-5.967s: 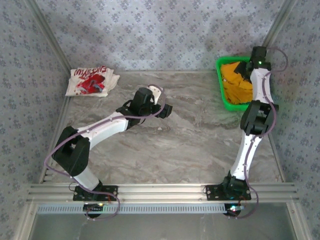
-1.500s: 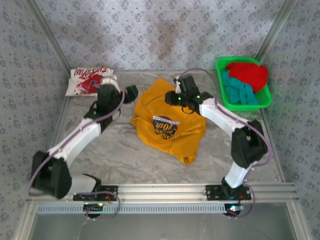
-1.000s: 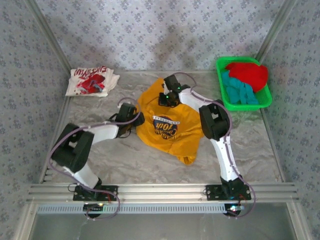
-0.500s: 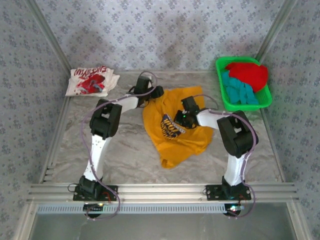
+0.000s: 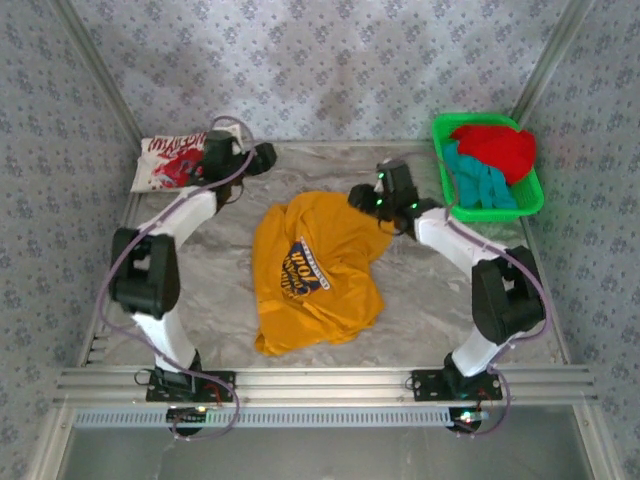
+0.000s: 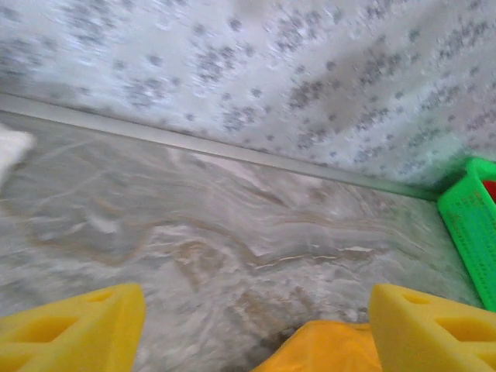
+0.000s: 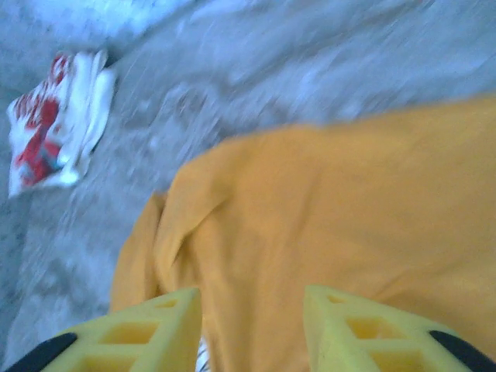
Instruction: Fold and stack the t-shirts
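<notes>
Seen from above, the yellow-orange t-shirt (image 5: pixel 320 265) lies rumpled and unfolded at the middle of my marble table (image 5: pixel 440 295), its dark blue chest print (image 5: pixel 303 268) face up and skewed. My right gripper (image 5: pixel 360 197) hangs at the shirt's 1 o'clock edge; its wrist camera, though blurred, shows the yellow fingers (image 7: pixel 159 329) parted above the cloth and gripping nothing. My left gripper (image 5: pixel 265 158) sits off the shirt at its 11 o'clock, near the far wall, fingers spread wide over bare marble. The white t-shirt with red graphic (image 5: pixel 178 163) rests folded at the table's 10 o'clock corner. At 2 o'clock, the green basket (image 5: pixel 447 195) holds the red t-shirt (image 5: pixel 497 148) and the teal t-shirt (image 5: pixel 478 185), both bunched
</notes>
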### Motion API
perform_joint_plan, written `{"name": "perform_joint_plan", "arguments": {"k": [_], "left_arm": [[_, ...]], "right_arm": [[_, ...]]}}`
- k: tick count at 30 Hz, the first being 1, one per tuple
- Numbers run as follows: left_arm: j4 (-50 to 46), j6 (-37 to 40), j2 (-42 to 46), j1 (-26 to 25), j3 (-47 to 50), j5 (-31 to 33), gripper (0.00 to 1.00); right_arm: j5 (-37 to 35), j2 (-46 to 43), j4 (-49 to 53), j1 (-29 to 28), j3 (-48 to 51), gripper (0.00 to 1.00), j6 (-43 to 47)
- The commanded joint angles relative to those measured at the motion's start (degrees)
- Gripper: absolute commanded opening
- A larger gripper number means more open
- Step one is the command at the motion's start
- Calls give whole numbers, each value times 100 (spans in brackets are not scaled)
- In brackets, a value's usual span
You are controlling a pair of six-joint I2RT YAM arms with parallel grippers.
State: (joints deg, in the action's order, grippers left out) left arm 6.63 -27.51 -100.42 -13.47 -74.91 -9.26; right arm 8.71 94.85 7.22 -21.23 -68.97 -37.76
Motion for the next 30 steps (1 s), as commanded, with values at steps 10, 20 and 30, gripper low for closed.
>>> {"name": "perform_joint_plan", "arguments": {"k": [10,20,30], "left_arm": [[-500,193,-647,-498,701,-388,80],[-193,88,-820,-762,892,-358,67],[412,-3,-120,-744,1463,-568,7]], "right_arm": [[-380,1932,1926,1111,-1434,59,908],[1,3234,1958,1216,-2395,54,927],[318,2180,1359,929,-2126,0,1090]]}}
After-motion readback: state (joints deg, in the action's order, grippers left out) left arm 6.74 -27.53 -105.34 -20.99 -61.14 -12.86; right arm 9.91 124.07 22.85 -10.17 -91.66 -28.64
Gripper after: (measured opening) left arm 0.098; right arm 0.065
